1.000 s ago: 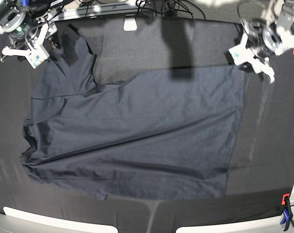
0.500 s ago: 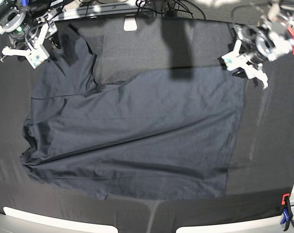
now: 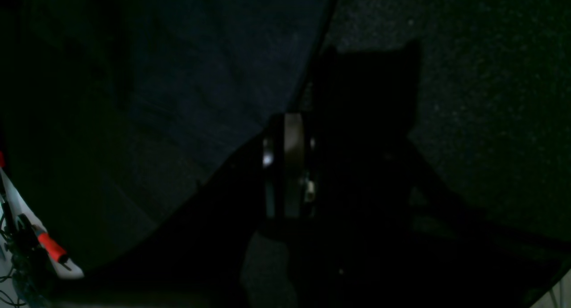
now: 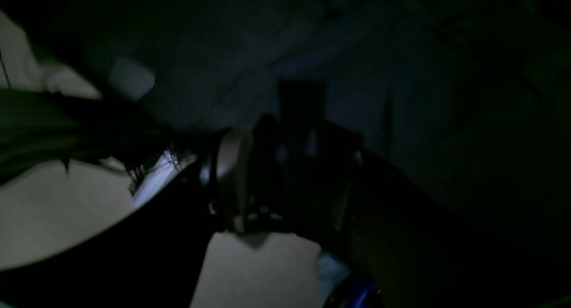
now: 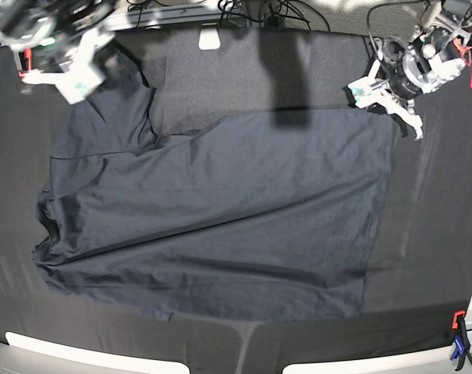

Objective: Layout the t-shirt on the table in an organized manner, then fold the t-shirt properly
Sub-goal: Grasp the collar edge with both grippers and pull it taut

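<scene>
The t-shirt lies spread out over most of the table, a wide top covered in black cloth. Its big flat part is smooth, with a few long soft creases running across it. One sleeve points up toward the far left corner, and the left side is a bit bunched. I think the shirt is light, soft and floppy. It will bend and sag when lifted, and it could slide a little on the black cloth. So it is best to pinch it at the edges and corners, like the far right corner or the sleeve end, not in the middle. The left gripper sits just beside the far right corner of the shirt, and its jaws are closed tight. In its own dark view the shirt's edge runs right up to the jaws, but I cannot tell if any cloth is pinched between them. The right gripper hangs over the sleeve at the far left with its jaws apart, holding nothing that I can see. A red and blue clamp grips the near right corner.
</scene>
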